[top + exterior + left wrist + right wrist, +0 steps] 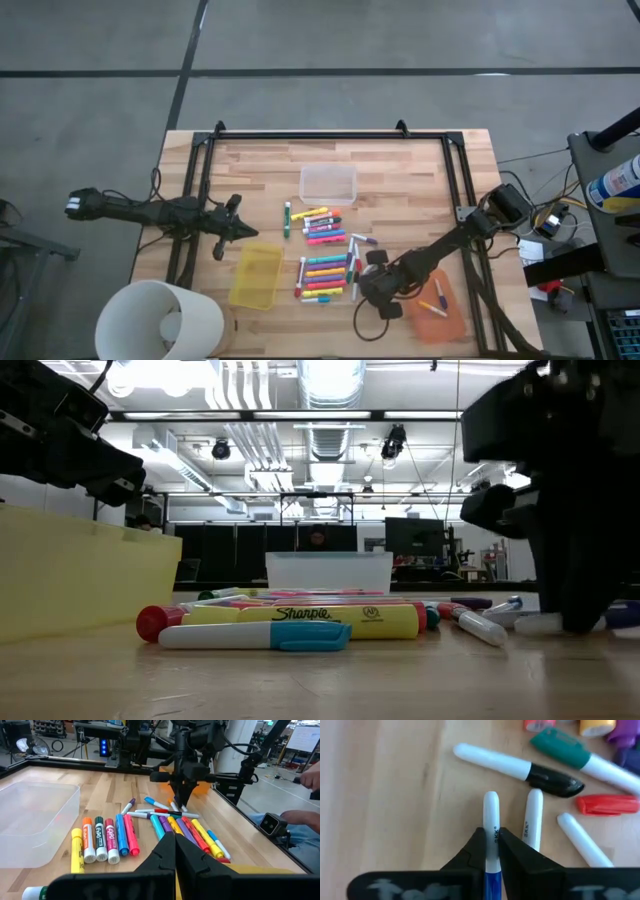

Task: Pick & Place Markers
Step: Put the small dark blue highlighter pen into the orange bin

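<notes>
Several markers lie in two groups on the wooden table's middle: neon ones and thin white ones with coloured caps. My right gripper points steeply down at the right end of the near group and is shut on a thin white marker with a blue section. Other white markers lie right beside it. My left gripper waits shut at the table's left, holding nothing. My right gripper pinches the thin white marker's barrel between its two fingers, near where white meets blue. The fingers come from above, slanting, one on each long side. The marker's white end sticks out past the fingertips, low over the wood; I cannot tell whether it is lifted.
A clear bin stands beyond the markers, a yellow bin to their near left, and an orange bin holding a few markers at the near right. A white bucket stands off the near left corner. A black frame borders the table.
</notes>
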Robot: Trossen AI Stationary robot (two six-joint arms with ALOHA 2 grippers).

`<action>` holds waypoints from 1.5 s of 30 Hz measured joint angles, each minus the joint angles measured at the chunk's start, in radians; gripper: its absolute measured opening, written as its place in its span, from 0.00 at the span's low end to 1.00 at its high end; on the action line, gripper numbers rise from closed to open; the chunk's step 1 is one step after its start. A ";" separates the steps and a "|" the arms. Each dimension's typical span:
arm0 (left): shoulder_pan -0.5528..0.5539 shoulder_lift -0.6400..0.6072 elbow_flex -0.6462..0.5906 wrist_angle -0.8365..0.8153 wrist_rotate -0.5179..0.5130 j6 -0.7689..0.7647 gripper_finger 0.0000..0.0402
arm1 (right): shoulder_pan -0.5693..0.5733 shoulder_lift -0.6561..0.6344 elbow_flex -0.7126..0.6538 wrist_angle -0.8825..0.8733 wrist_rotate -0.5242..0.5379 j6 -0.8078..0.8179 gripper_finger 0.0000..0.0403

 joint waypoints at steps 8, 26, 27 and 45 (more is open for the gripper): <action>0.000 0.000 0.000 -0.006 0.000 0.000 0.00 | 0.015 -0.063 0.119 -0.174 0.017 0.049 0.07; 0.000 0.000 0.000 -0.015 0.000 0.000 0.00 | 0.224 -0.315 0.145 -0.480 0.163 0.577 0.07; 0.000 0.000 0.000 -0.015 0.000 0.000 0.00 | 0.236 -0.321 0.144 -0.498 0.172 0.611 0.07; 0.000 0.000 0.000 -0.016 0.000 0.000 0.00 | 0.468 -0.347 0.126 -0.604 0.164 1.114 0.07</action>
